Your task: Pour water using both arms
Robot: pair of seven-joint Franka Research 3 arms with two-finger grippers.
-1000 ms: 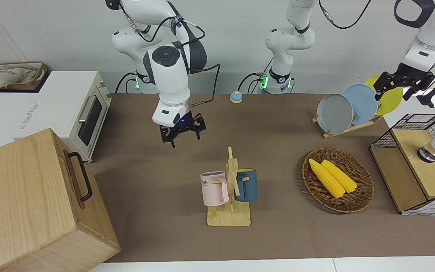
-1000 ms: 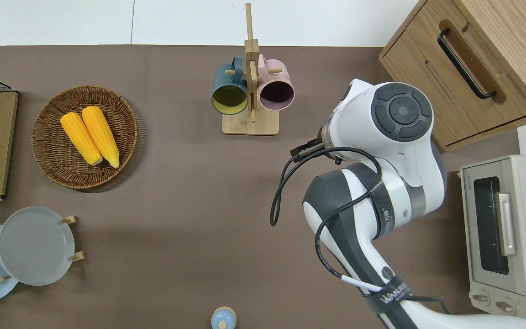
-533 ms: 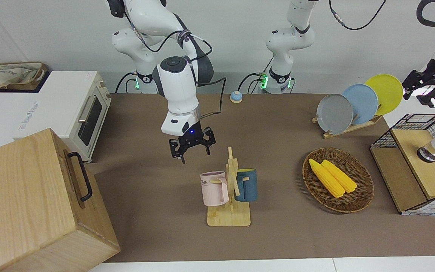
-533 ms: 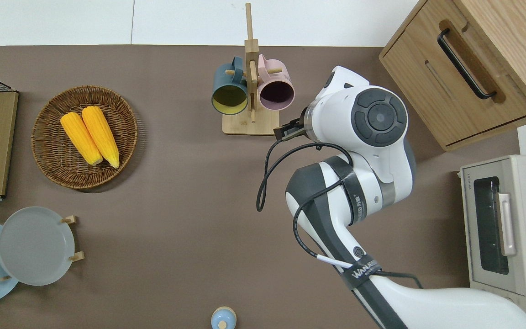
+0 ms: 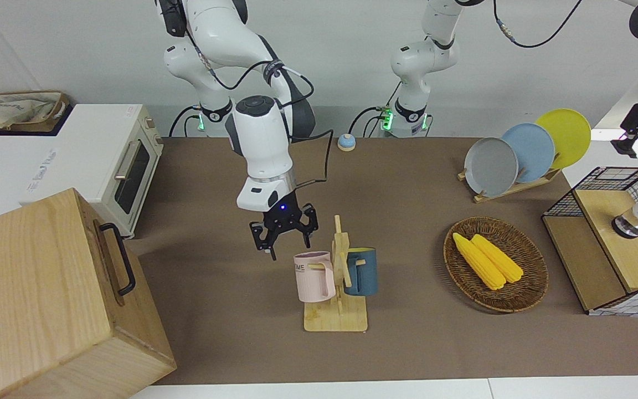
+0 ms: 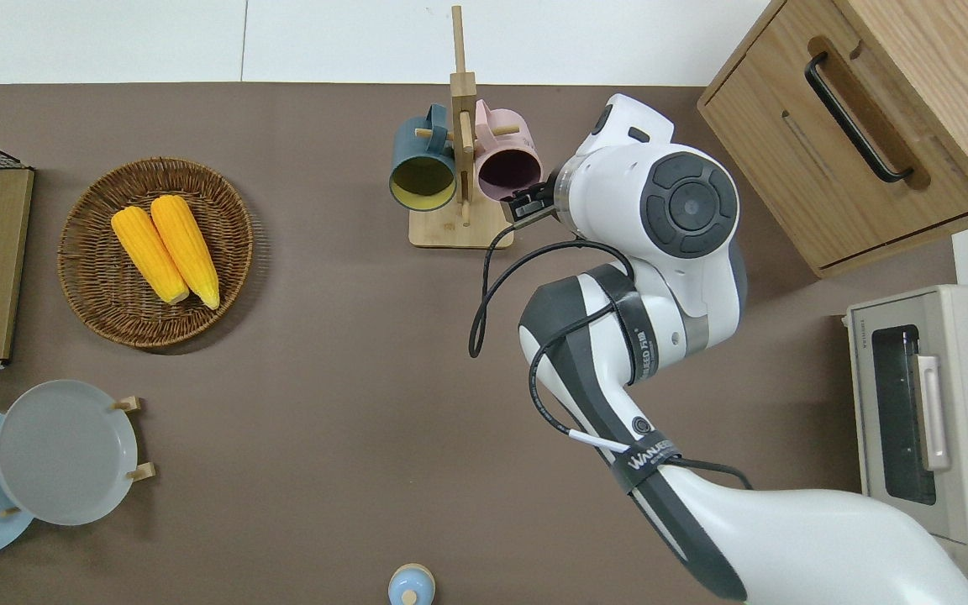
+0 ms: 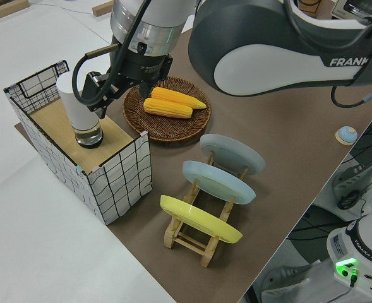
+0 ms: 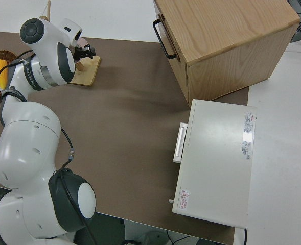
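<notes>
A brown-topped desk [image 6: 324, 353] carries a round woven wicker basket [image 6: 156, 252] holding two yellow corn cobs [image 6: 165, 252] lying side by side, toward the left arm's end. At that end stands a black wire-mesh crate with a wooden top [image 7: 88, 151], with a white cylindrical container [image 7: 78, 110] upright on it. A wooden plate rack [image 7: 201, 230] at the corner nearest the robots holds a grey, a blue and a yellow plate on edge. A white toaster oven [image 5: 83, 158] and a large wooden box with a black handle [image 5: 53, 293] sit at the right arm's end. A small blue bell [image 5: 345, 142] rests at the edge nearest the robots.
</notes>
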